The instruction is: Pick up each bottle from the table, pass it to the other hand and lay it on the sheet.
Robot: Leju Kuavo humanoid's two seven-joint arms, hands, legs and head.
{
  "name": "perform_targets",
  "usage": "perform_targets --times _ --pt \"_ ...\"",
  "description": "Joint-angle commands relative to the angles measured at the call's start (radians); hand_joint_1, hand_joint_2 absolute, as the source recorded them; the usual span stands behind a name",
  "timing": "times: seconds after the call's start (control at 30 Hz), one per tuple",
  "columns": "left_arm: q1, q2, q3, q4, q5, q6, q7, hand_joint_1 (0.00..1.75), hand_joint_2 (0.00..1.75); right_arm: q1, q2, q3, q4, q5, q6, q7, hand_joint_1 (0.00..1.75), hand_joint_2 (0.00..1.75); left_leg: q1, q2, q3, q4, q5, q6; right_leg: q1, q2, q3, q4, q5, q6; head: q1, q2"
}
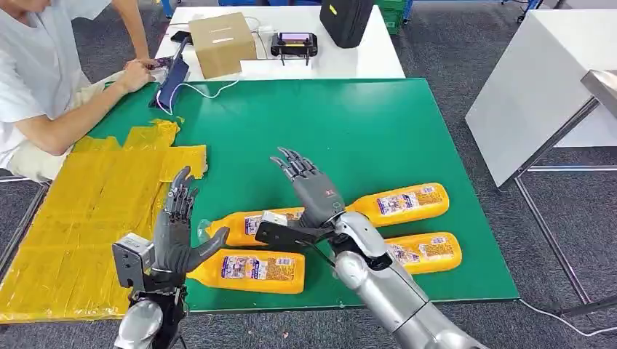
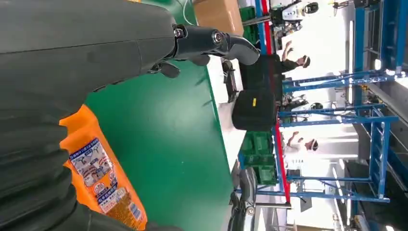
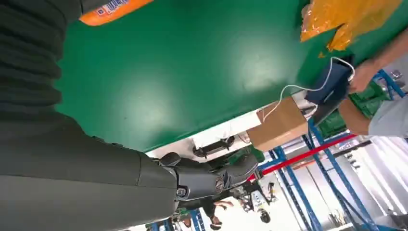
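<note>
Four orange bottles lie on their sides on the green surface (image 1: pixel 378 123), close to the robot's edge. The nearest bottle (image 1: pixel 251 270) lies just beside the left hand (image 1: pixel 177 233), whose fingers are spread upward and hold nothing. A second bottle (image 1: pixel 240 224) lies behind it, partly hidden by the right hand (image 1: pixel 309 190), which hovers above with fingers apart and also holds nothing. Two more bottles, one farther (image 1: pixel 400 203) and one nearer (image 1: pixel 426 251), lie to the right of that arm. The yellow sheet (image 1: pixel 94 218) covers the left part of the surface and has no bottle on it.

Judged risks: the bottles lie close together, so a hand reaching for one may knock its neighbour and roll it toward the near edge. Smooth round bottles may slip during the pass between hands. The sheet looks wrinkled, so a bottle laid there may roll. A seated person (image 1: pixel 44 80) rests a hand (image 1: pixel 134 73) near the sheet's far corner, within reach of a wide swing.
</note>
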Motion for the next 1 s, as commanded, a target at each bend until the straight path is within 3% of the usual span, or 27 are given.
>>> perform_targets --times 0.03,0.33,0.37,0.47,0.67,1.0 --pt "-0.078 -0.004 0.031 0.078 0.03 -0.014 0.0 0.0 1.75 -0.232 0.067 0.111 0.359 0.151 0.014 0.067 0.0 1.75 0.001 0.003 0.003 0.0 -0.001 -0.001 0.0 0.007 0.002 0.0 0.0 -0.002 0.0 0.0" --pt "-0.106 -0.006 0.063 0.09 0.051 -0.007 -0.01 0.0 1.75 -0.307 0.114 0.118 0.493 0.193 0.003 0.071 0.0 1.75 0.001 0.001 0.003 0.0 -0.001 -0.002 0.001 0.006 0.002 0.001 0.0 -0.002 0.0 0.0" --pt "-0.189 -0.012 0.015 0.177 0.076 -0.017 -0.033 0.0 1.75 -0.331 0.188 0.071 0.726 0.05 0.112 -0.057 0.0 1.75 0.002 0.001 0.005 0.001 -0.001 -0.002 0.001 0.007 0.004 0.001 -0.001 -0.002 0.0 0.0" --pt "-0.202 -0.011 0.005 0.19 0.084 -0.008 -0.036 0.0 1.75 -0.339 0.199 0.075 0.779 0.045 0.111 -0.055 0.0 1.75 0.003 -0.004 0.007 0.0 -0.001 -0.003 0.001 0.003 0.008 -0.001 -0.002 -0.003 0.0 0.0" --pt "-0.224 -0.015 -0.027 0.218 0.105 -0.001 -0.041 0.0 1.75 -0.354 0.2 0.097 0.859 0.069 0.122 0.012 0.0 1.75 0.002 -0.004 0.005 0.001 -0.001 -0.002 0.001 0.003 0.006 0.0 -0.002 -0.002 0.0 0.0" --pt "-0.262 -0.022 -0.054 0.266 0.121 0.002 -0.045 0.0 1.75 -0.34 0.21 0.086 0.906 0.061 0.161 0.035 0.0 1.75 0.002 -0.003 0.004 0.001 -0.001 -0.002 0.001 0.003 0.005 0.001 -0.002 -0.002 0.0 0.0"
